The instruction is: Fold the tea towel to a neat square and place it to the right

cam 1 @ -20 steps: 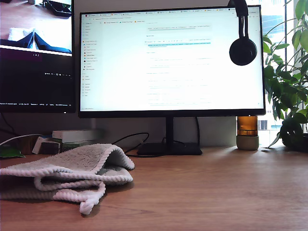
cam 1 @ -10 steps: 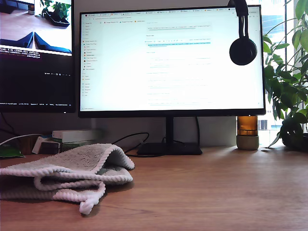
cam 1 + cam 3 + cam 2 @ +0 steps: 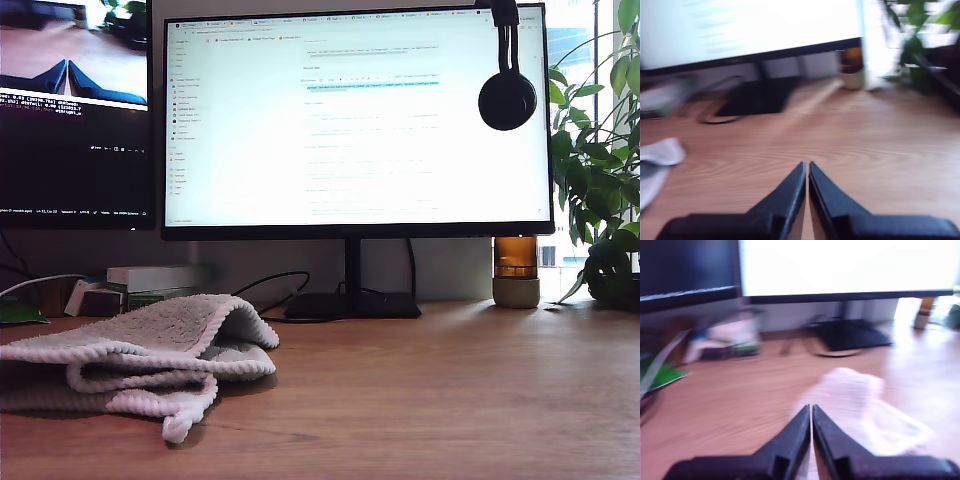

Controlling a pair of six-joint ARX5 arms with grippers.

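Note:
The tea towel (image 3: 150, 345) lies loosely bunched on the wooden desk (image 3: 450, 400) at the exterior view's left, off-white with a beaded hem and one corner hanging toward the front. No arm or gripper shows in the exterior view. In the blurred first wrist view my first gripper (image 3: 811, 408) is shut with nothing in it, above the desk just short of the towel (image 3: 855, 400). In the second wrist view, also blurred, my second gripper (image 3: 806, 164) is shut and empty over bare wood, well apart from the towel (image 3: 657, 152) at the picture's edge.
A large monitor (image 3: 355, 120) stands at the back on a black base (image 3: 350, 305), with headphones (image 3: 507, 95) hung on its corner. A second screen (image 3: 75, 110) and small boxes (image 3: 150, 280) are at the exterior view's left. An amber jar (image 3: 516, 270) and a plant (image 3: 600, 180) stand at its right.
The exterior picture has shifted slightly and the picture on the second screen has changed. The towel lies as before.

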